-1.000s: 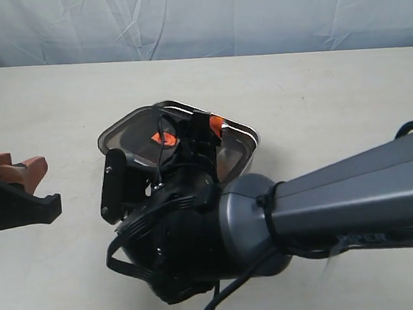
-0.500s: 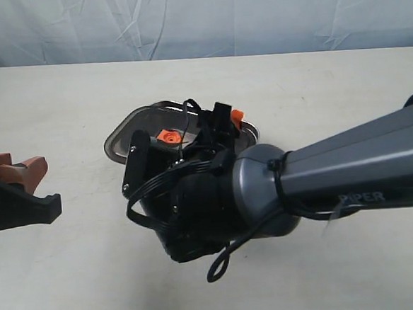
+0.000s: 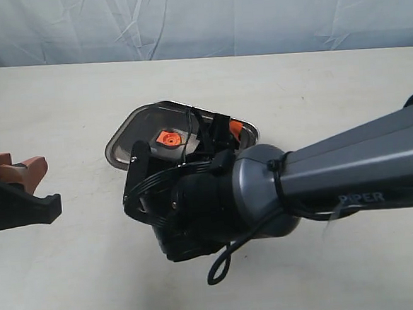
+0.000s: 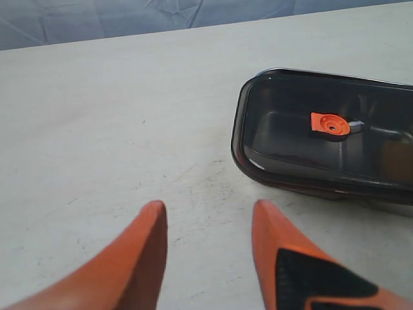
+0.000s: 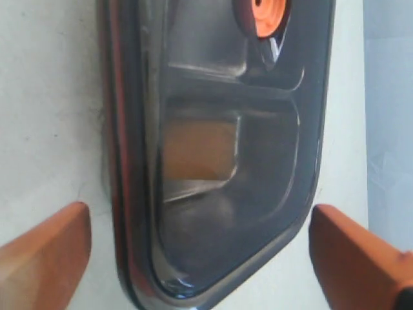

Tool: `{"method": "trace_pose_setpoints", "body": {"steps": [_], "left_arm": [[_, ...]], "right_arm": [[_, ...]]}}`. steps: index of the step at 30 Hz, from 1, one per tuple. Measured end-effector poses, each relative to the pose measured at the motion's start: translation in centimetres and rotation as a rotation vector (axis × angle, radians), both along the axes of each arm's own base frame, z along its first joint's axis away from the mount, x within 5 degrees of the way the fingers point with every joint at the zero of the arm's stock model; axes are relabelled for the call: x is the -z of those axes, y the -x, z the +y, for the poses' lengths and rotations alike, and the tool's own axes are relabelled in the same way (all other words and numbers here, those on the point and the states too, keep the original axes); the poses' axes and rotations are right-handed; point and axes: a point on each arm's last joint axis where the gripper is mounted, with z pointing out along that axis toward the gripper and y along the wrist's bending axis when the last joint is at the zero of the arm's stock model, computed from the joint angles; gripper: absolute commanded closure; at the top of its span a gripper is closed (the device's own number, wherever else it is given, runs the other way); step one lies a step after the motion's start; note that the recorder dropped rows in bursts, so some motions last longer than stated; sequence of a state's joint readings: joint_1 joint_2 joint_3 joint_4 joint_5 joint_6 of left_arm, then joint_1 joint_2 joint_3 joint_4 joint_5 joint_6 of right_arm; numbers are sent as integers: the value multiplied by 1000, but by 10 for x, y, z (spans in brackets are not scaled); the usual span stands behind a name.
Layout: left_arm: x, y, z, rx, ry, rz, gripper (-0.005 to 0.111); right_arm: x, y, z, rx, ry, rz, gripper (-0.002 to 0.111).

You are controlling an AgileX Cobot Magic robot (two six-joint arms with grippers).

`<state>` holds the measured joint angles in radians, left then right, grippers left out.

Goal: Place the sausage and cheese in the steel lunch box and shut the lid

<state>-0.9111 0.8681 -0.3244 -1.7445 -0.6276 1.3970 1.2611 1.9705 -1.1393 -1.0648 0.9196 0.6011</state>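
Lid (image 5: 226, 161) set on the lunch box (image 4: 393, 206).
Right jaws are spread wide astride it, likely for pressing; left jaws are parked aside, released.

The gripper (image 4: 210, 213) hangs well above the pale table (image 4: 97, 116), its two orange fingers (image 4: 145, 252) spread apart with bare tabletop showing between them. Ahead and off to one side, well clear of the fingertips, the dark smoky lid (image 4: 284, 139) lies flat on the box (image 4: 393, 206), whose steel edge peeks out beneath it. An orange valve (image 4: 330, 124) sits near the lid's middle. A dim yellowish patch (image 4: 393, 161) shows through the lid, too vague to name
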Motion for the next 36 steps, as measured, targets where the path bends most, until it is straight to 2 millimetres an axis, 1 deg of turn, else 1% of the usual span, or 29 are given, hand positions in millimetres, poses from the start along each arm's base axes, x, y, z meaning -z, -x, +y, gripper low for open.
{"method": "trace_pose_setpoints", "body": {"steps": [3,9,14,21,22,24,25,27,28,29,32,34,36], "left_arm": [[0,0,0,9,-18,-4,66],[0,-1,3,-14,-53,-16,66],[-1,-2,7,-49,-72,-25,66],[-2,-3,13,-106,-99,-39,71],[-2,-3,13,-114,-102,-41,72],[-3,-3,15,-135,-105,-45,73],[-3,-3,16,-149,-106,-47,73],[-4,-3,19,-182,-107,-53,74],[-4,-3,20,-190,-108,-55,74],[-4,-4,20,-195,-107,-56,74],[-4,-4,20,-197,-108,-56,74],[-4,-4,20,-197,-108,-56,74],[-4,-4,20,-198,-106,-56,74]], "right_arm": [[-1,1,0,10,-15,19,23],[-14,7,1,4,-84,41,23],[-23,29,15,-101,-153,63,23],[-22,62,28,-203,-166,92,23],[-22,67,29,-220,-161,98,24],[-22,80,33,-264,-156,103,36],[-22,86,34,-283,-153,104,49],[-17,94,37,-316,-138,105,84],[-15,96,39,-324,-133,104,108],[-11,97,40,-335,-124,105,106],[-4,98,46,-403,-131,93,109],[-4,94,51,-442,-172,98,109],[-5,87,58,-465,-266,154,109]]}}
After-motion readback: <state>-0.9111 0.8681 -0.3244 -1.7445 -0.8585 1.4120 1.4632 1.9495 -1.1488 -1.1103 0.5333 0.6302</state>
